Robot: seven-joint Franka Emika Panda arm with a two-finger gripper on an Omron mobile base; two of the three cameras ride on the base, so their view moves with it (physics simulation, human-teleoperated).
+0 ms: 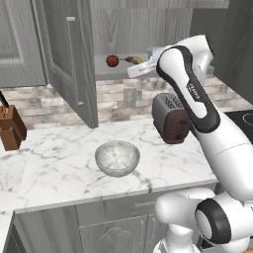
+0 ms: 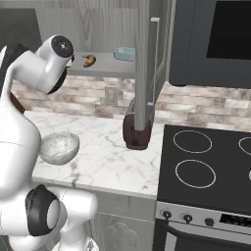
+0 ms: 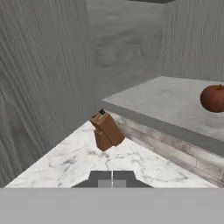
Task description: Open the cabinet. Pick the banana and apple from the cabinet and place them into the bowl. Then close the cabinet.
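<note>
We are noting claw [image 3: 112, 179] pressed together, empty; apple [image 3: 213, 98] sitting up-right near shelf edge [image 3: 162, 124], open room between.

Toaster [image 1: 170, 118], knife block [image 1: 11, 127], stovetop [image 2: 206, 162]

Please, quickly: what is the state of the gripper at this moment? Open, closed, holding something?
Gripper: closed, fingertips together, holding nothing; the apple sits on the cabinet shelf.
</note>
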